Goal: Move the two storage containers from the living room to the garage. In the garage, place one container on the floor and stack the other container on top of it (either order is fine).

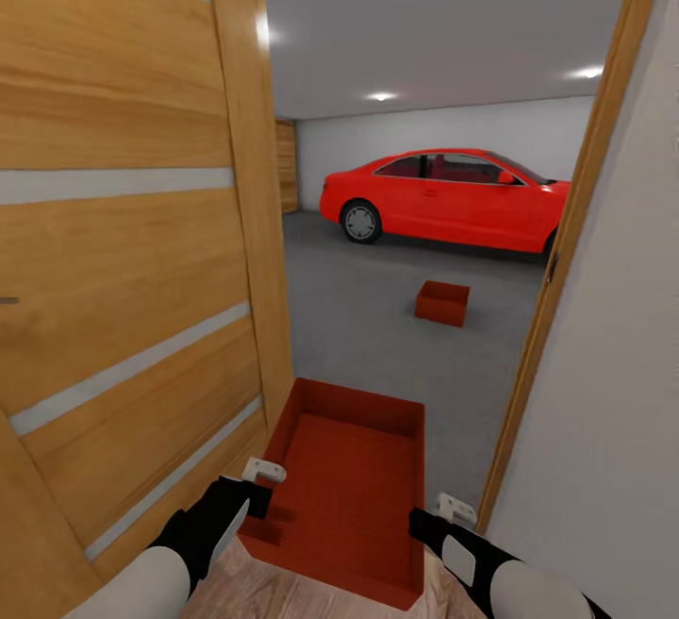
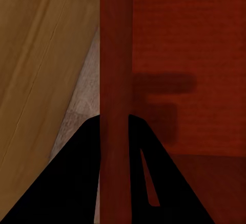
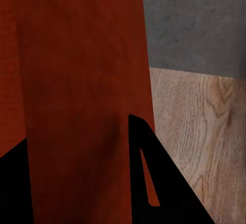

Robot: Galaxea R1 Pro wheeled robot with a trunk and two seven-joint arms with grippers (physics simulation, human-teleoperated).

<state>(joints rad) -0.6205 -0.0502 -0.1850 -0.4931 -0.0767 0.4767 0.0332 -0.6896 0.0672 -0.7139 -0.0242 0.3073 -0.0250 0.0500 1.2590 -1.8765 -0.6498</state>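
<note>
I hold one orange-red storage container (image 1: 344, 496) low in front of me, in a doorway. My left gripper (image 1: 253, 496) is shut on its left wall (image 2: 115, 80), which runs between the black fingers (image 2: 66, 183). On the opposite wall (image 3: 82, 80) my right gripper (image 1: 429, 520) is shut as well. The second storage container (image 1: 442, 303) sits on the dark grey garage floor (image 1: 368, 345) ahead, in front of the car and apart from the one I hold.
A wood-panelled door (image 1: 123, 270) stands open close on my left. A wooden door frame (image 1: 566, 251) and a white wall (image 1: 613, 411) close in on my right. A red coupe (image 1: 453, 196) is parked at the back. Pale wood planks (image 1: 283, 595) lie under the held container.
</note>
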